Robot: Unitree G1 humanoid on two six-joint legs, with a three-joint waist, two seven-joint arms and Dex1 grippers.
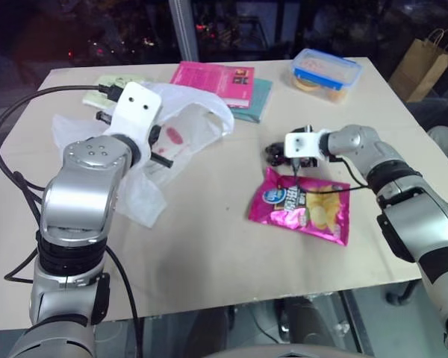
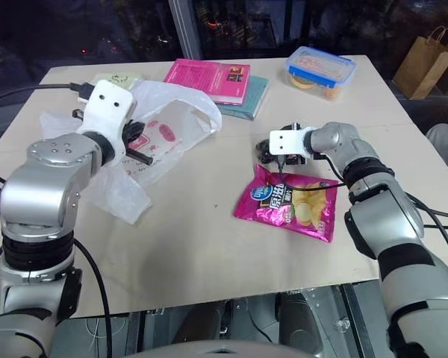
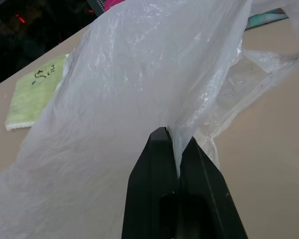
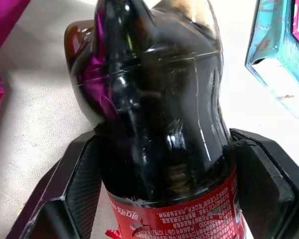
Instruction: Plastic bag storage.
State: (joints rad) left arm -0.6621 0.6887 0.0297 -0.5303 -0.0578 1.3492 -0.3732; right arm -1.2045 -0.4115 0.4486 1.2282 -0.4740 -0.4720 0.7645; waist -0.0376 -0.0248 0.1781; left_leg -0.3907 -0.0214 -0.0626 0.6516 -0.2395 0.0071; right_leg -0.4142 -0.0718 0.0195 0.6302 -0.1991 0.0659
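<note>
Crinkly white bag (image 3: 139, 84) is pinched in the left fingers (image 3: 177, 164); the right fingers (image 4: 261, 174) flank a dark cola bottle (image 4: 159, 109) on the counter (image 1: 209, 246).

Plastic bag (image 1: 181, 138) on counter (image 1: 209, 246) at 10 o'clock. Books (image 1: 228, 86) at 12 o'clock behind bag. Lidded box (image 1: 325, 73) at 1 o'clock. Bottle (image 4: 159, 124) near centre, chips packet (image 1: 302, 207) just before it at 4 o'clock. Paper bag (image 1: 425, 63) beyond counter at 2 o'clock.
</note>
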